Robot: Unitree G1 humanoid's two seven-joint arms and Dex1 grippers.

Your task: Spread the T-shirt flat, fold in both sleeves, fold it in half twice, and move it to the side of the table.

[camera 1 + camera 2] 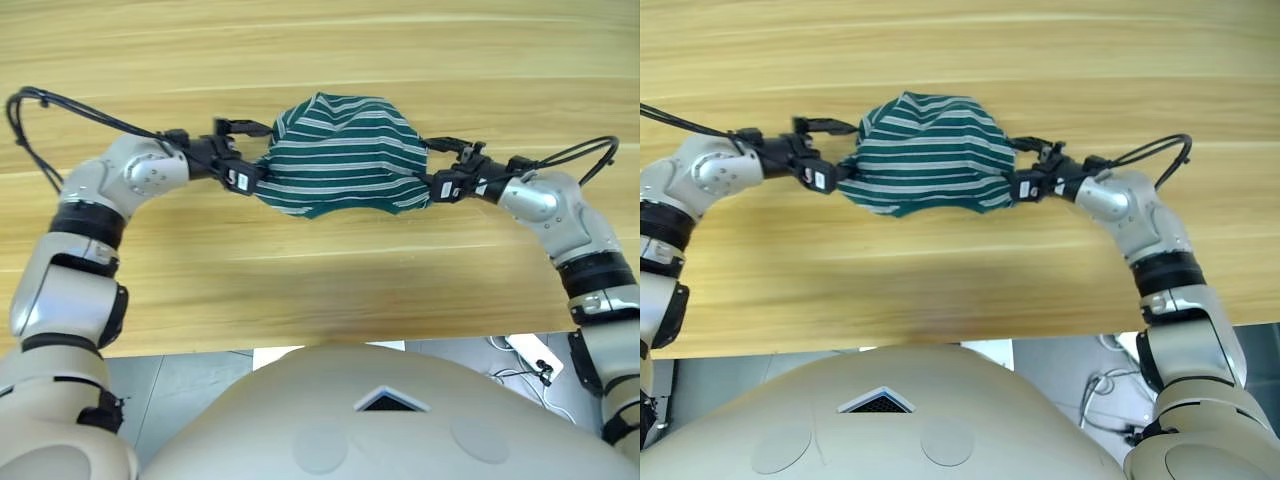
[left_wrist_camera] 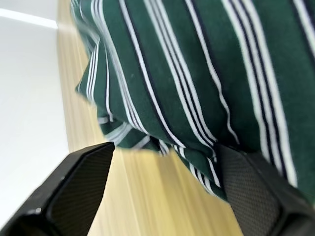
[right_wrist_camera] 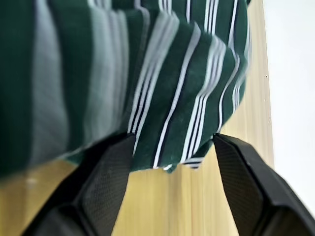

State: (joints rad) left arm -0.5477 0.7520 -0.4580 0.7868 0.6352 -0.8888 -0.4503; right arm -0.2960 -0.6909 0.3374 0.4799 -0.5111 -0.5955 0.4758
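Seen from the head, the bundled dark-green, white-striped fabric T-shirt (image 1: 340, 155) lies mid light wooden worktop (image 1: 300, 270); the left wrist view shows the left jaws open at its edge, the right wrist view the right jaws likewise, so shallow bites may spill the folds.

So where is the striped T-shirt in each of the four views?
Left eye view: T-shirt bunched, near picture centre.
Right eye view: same, slightly left of centre.
Left wrist view: close up, edge between left fingers.
Right wrist view: close up, edge between right fingers.
Shared landmark: the wooden table.
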